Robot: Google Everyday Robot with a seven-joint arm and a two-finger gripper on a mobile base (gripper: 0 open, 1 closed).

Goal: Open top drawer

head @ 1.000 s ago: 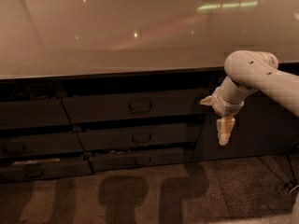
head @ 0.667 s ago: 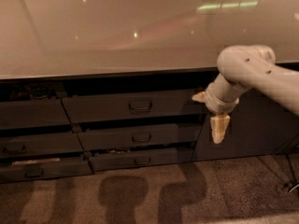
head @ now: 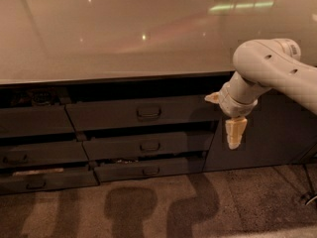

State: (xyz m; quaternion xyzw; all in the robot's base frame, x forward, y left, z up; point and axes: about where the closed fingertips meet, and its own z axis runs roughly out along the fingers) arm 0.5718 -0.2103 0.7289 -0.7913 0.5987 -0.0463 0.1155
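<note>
The top drawer (head: pixel 114 114) is the widest dark grey front under the pale countertop (head: pixel 124 53), with a small rectangular pull handle (head: pixel 148 112) at its centre. A dark gap runs above it; I cannot tell how far out it stands. My gripper (head: pixel 235 133) hangs pointing down from the white arm (head: pixel 267 63), just right of the drawer's right end and a little below its front. It is well to the right of the handle and holds nothing that I can see.
Two narrower drawer fronts (head: pixel 148 146) (head: pixel 148 170) sit below the top drawer. More drawers stack at the left (head: pixel 34 152). A dark cabinet door (head: pixel 267 143) is behind the gripper. Speckled carpet (head: pixel 158 207) shows dark shadows. A thin cable (head: pixel 309 190) lies at the right edge.
The arm and gripper have shifted slightly left, toward the right end of the top drawer. The drawers look unchanged.
</note>
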